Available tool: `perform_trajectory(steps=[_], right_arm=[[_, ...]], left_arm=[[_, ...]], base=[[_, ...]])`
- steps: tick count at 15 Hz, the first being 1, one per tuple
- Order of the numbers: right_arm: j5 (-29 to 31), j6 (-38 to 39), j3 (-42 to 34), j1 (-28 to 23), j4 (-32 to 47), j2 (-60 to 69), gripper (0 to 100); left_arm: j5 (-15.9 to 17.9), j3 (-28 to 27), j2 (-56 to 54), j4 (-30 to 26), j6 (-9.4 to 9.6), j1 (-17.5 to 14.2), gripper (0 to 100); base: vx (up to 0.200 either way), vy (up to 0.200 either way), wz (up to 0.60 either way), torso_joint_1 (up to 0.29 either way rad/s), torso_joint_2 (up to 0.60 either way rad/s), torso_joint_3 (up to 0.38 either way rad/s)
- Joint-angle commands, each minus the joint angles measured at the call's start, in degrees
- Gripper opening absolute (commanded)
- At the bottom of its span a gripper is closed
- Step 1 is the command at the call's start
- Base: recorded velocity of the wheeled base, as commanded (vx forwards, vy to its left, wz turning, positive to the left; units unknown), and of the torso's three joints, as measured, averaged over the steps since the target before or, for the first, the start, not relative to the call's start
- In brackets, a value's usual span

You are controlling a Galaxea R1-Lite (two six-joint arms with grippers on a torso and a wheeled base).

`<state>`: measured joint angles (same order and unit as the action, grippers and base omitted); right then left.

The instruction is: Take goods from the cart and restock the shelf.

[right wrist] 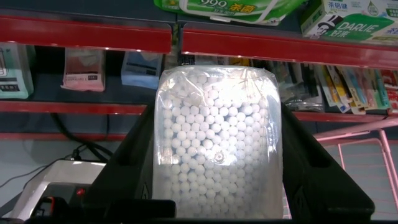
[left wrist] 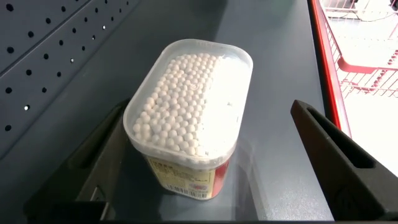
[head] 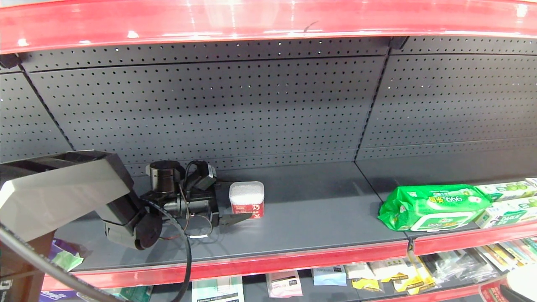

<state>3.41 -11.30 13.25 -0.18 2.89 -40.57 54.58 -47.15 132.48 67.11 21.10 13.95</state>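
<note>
A clear tub of white cotton swabs with a red label stands upright on the grey shelf, left of centre. My left gripper is open around it, one finger apart from the tub and the other finger close against its far side. A second tub of cotton swabs is held in front of the shelf's lower levels, with my right gripper shut on it, fingers pressed to both of its sides.
A green pack of wipes and green-white boxes lie at the shelf's right end. The pegboard back is close behind the tub. Packets lie on the lower shelf. A red wire cart stands beyond the shelf's red edge.
</note>
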Motion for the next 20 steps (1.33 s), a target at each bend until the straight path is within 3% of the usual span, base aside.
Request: perform_trajectory(steps=[1, 8, 11, 20], right_arm=[[0.01, -0.04, 0.11, 0.01, -0.08, -0.12, 0], [0.01, -0.04, 0.37, 0.01, -0.08, -0.04, 0], [0.01, 0.05, 0.20, 0.01, -0.08, -0.47, 0], [0.01, -0.04, 0.46, -0.08, -0.08, -0.47, 0]], left_arm=[[0.00, -0.31, 0.24, -0.05, -0.01, 0.12, 100], [0.62, -0.84, 0.50, -0.49, -1.06, 0.12, 100], [3.08, -0.84, 0.59, -0.49, -1.06, 0.03, 100], [2.11, -2.77, 2.09, 0.04, -0.80, 0.03, 100]], base=[[0.000, 0.000, 0.00, 0.000, 0.00, 0.000], [0.000, 0.000, 0.00, 0.000, 0.00, 0.000], [0.000, 0.000, 0.00, 0.000, 0.00, 0.000], [0.000, 0.000, 0.00, 0.000, 0.00, 0.000]])
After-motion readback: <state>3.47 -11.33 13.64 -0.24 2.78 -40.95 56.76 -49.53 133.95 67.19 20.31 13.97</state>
